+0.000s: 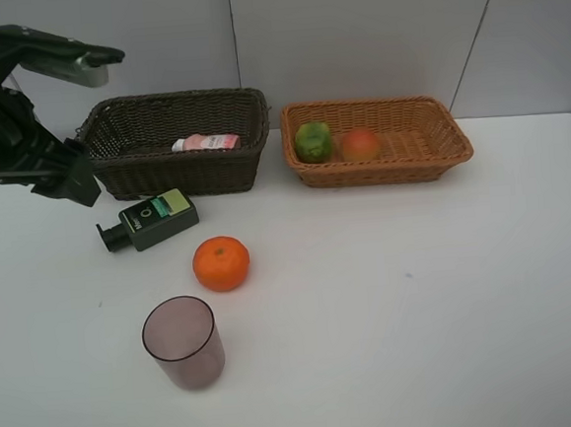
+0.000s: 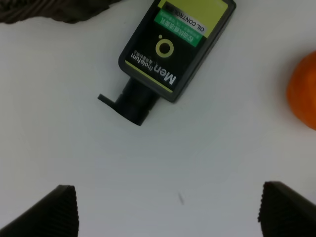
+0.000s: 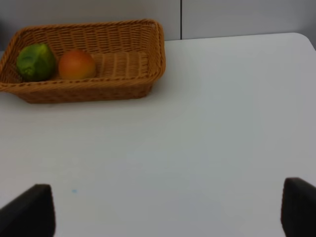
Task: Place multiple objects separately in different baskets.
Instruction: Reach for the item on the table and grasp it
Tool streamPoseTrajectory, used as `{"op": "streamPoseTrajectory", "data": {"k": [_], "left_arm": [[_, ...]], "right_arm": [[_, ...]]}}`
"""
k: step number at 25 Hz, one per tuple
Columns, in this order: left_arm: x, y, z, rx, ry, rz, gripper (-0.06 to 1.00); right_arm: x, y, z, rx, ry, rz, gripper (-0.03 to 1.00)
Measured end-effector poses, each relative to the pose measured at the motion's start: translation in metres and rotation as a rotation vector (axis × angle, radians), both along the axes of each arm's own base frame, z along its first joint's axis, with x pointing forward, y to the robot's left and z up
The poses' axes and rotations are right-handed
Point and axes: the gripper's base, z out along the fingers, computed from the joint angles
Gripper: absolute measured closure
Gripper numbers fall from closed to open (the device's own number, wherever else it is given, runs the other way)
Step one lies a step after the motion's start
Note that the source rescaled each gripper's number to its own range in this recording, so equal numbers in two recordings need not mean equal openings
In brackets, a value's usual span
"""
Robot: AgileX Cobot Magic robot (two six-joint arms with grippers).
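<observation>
Left pincer (image 2: 170, 212) wide, empty, at 10 o'clock of pump bottle (image 1: 148, 220). Bottle lying flat on bench at 6 o'clock of dark basket (image 1: 178, 172). Risk: closing on slim pump neck, bottle pivoting, slipping; bumping orange (image 1: 221, 263) at 4 o'clock. Right pincer (image 3: 167, 210) wide, empty.

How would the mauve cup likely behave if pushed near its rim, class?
The translucent mauve cup stands upright and looks empty, so it is probably light and may tip. Its smooth, thin-looking wall might slip or flex when squeezed.
</observation>
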Motion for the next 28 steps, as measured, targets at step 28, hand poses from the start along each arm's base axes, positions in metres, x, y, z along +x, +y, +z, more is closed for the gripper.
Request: {"op": "streamPoseTrajectory", "data": {"k": [28], "left_arm": [[0.069,-0.039,-0.105,0.265,0.043,-0.416,-0.01]], "right_arm": [[0.000,0.000,0.000,0.000,0.000,0.000,-0.03]]}}
